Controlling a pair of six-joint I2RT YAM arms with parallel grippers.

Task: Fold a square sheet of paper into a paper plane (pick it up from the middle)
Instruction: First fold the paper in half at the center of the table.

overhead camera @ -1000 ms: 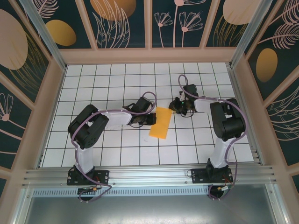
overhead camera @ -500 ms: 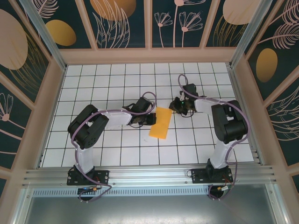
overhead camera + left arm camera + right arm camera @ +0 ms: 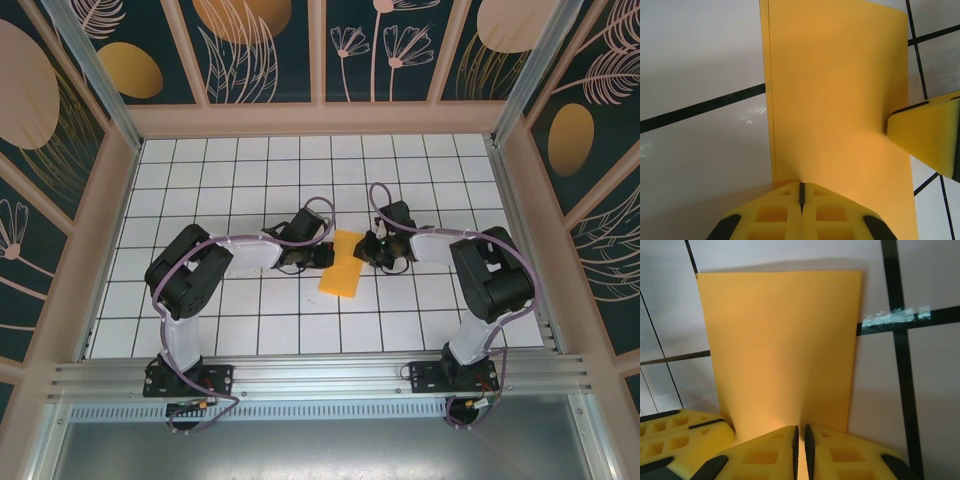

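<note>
The square sheet of paper (image 3: pixel 343 264) lies on the tiled table as an orange-yellow folded rectangle. In the left wrist view the paper (image 3: pixel 835 90) shows a doubled edge along its left side. My left gripper (image 3: pixel 322 255) is shut, its tips (image 3: pixel 801 184) resting on the paper's left edge. My right gripper (image 3: pixel 368 248) is at the paper's opposite edge, its jaws (image 3: pixel 801 427) shut to a thin slit over the paper (image 3: pixel 780 340). One right finger (image 3: pixel 925 135) shows in the left wrist view, and the left fingers (image 3: pixel 675 432) show in the right wrist view.
The white table with black grid lines (image 3: pixel 250 170) is boxed in on three sides by tall wood-framed walls (image 3: pixel 320 120) with dark leaf-print panels. A metal rail (image 3: pixel 320 375) runs along the near edge by the arm bases. A strip of clear tape (image 3: pixel 895 316) sits on a grid line beside the paper.
My right gripper has moved left and toward me, from just off the paper's far right corner onto its right edge. The left gripper and the paper have stayed still.
</note>
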